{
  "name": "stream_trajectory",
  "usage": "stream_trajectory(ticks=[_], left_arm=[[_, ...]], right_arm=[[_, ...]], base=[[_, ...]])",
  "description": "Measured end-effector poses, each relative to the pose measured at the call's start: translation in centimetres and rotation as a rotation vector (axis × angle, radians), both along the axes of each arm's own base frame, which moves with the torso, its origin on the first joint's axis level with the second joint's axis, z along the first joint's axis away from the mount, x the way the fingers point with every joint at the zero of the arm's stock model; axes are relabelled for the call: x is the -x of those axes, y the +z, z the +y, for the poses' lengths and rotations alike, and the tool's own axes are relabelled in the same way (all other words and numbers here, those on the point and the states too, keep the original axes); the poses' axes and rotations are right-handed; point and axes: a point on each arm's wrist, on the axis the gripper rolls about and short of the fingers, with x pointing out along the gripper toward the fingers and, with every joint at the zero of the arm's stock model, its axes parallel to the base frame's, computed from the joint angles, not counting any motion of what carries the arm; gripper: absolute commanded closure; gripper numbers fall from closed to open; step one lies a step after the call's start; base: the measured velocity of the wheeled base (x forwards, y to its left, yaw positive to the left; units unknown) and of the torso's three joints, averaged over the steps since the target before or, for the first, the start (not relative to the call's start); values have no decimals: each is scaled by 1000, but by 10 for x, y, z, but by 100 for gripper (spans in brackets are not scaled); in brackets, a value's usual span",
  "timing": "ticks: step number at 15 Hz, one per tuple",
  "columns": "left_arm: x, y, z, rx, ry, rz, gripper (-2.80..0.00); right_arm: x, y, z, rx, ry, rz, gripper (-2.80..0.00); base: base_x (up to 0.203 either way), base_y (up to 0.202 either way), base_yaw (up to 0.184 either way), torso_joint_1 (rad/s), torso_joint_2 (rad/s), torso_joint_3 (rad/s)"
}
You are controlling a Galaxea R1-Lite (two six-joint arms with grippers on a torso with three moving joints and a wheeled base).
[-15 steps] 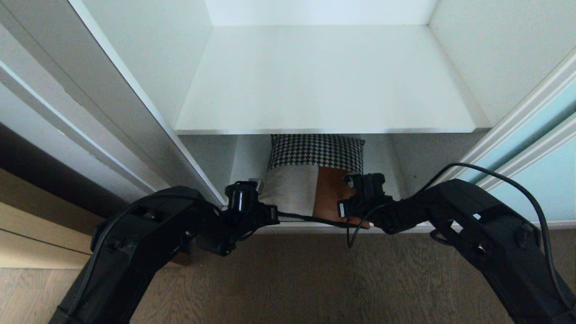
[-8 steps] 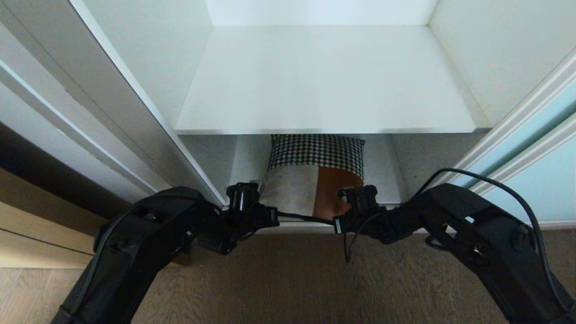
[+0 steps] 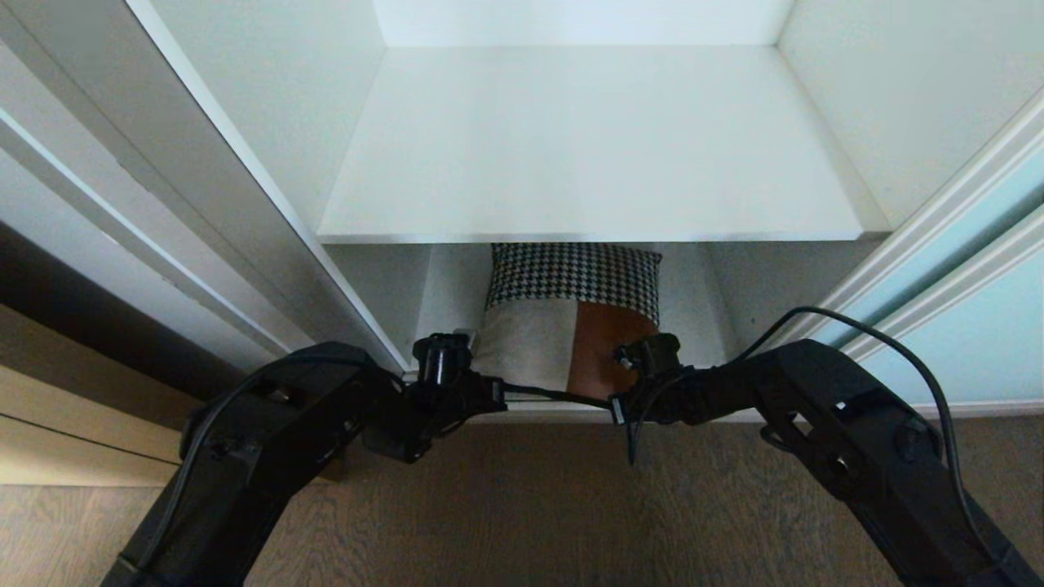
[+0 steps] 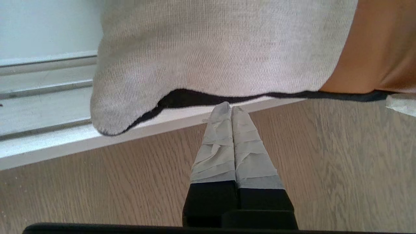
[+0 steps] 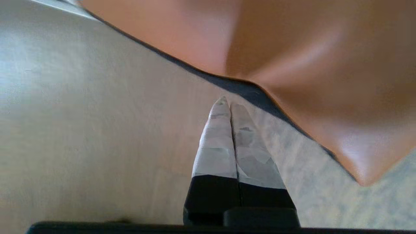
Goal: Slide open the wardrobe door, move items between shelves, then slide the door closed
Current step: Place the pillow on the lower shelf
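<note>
The wardrobe is open: the aqua door (image 3: 971, 269) stands slid aside at the right edge of the frame. A white shelf (image 3: 587, 147) fills the upper centre, bare. Below it, at centre, a patchwork cushion (image 3: 571, 314) in houndstooth, beige and rust still lies on the lower level, its front edge overhanging the sill. Both black arms reach in from the bottom corners. The left gripper (image 4: 231, 109) and right gripper (image 5: 227, 104) are pinched fully closed, empty, tips just under the cushion's edge. Judging by this, opening is done; pushing the cushion fully in and closing the door remain.
</note>
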Motion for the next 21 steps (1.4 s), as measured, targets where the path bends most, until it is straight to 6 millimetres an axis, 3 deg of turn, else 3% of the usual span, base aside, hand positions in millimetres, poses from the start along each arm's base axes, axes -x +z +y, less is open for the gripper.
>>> stream_trajectory(ticks=[3, 6, 14, 21], left_arm=[[-2, -1, -1, 0, 5, -9, 0], [-3, -1, -1, -2, 16, -16, 0], [-5, 0, -1, 1, 29, -37, 0], [-3, -2, -1, 6, 28, -45, 0]], right_arm=[[-6, 0, -4, 16, -12, -64, 0], [-15, 0, -20, 132, -45, -146, 0], [-31, -15, -37, 397, -61, -386, 0], [-33, -6, -27, 436, -43, -541, 0]], base=[[0, 0, 0, 0, 0, 0], [0, 0, 0, 0, 0, 0], [0, 0, 0, 0, 0, 0], [0, 0, 0, 0, 0, 0]])
